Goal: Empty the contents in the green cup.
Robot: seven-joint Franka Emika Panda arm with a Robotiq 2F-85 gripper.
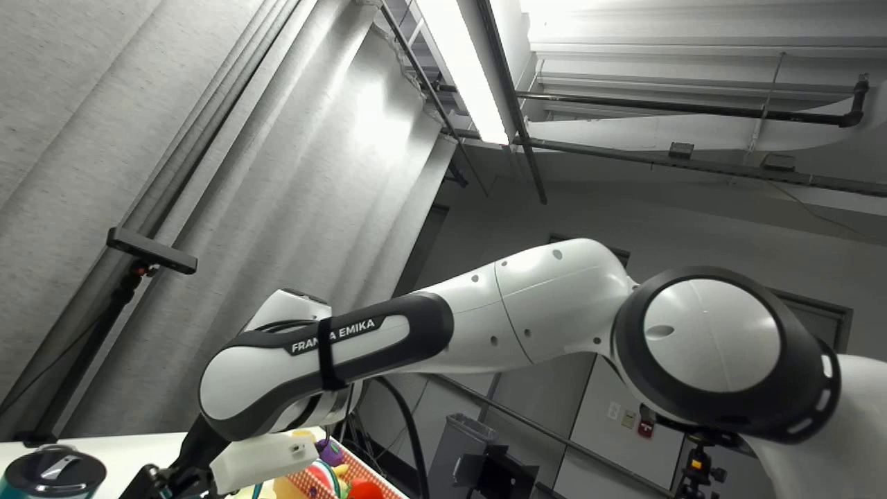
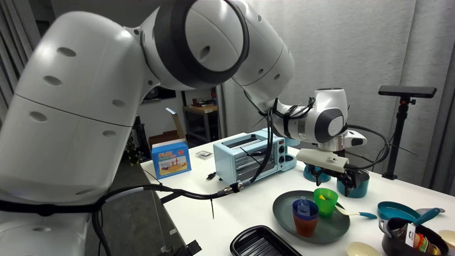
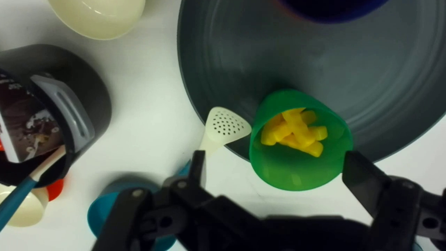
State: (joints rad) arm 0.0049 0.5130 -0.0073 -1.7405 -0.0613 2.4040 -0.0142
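The green cup [image 2: 326, 206] stands upright on the dark grey plate [image 2: 284, 213], near its edge. In the wrist view the green cup [image 3: 296, 174] shows its open top, with several yellow pieces [image 3: 296, 134] inside. A bit of yellow [image 2: 321, 197] also shows at its rim in an exterior view. My gripper [image 3: 275, 158] is open and empty, its fingers apart on either side of the cup's near part in the wrist view. In an exterior view the gripper [image 2: 333, 186] hangs above and slightly behind the cup. The gripper [image 1: 173, 482] is partly cut off at the bottom of an exterior view.
A blue cup [image 2: 314, 210] sits in an orange-brown cup [image 2: 305, 227] on the plate. A cream slotted spatula [image 3: 224, 127] leans by the green cup. Teal pots [image 2: 359, 188], a black pot [image 2: 394, 245], a black tray [image 2: 263, 241] and a blue toaster oven [image 2: 227, 161] stand around.
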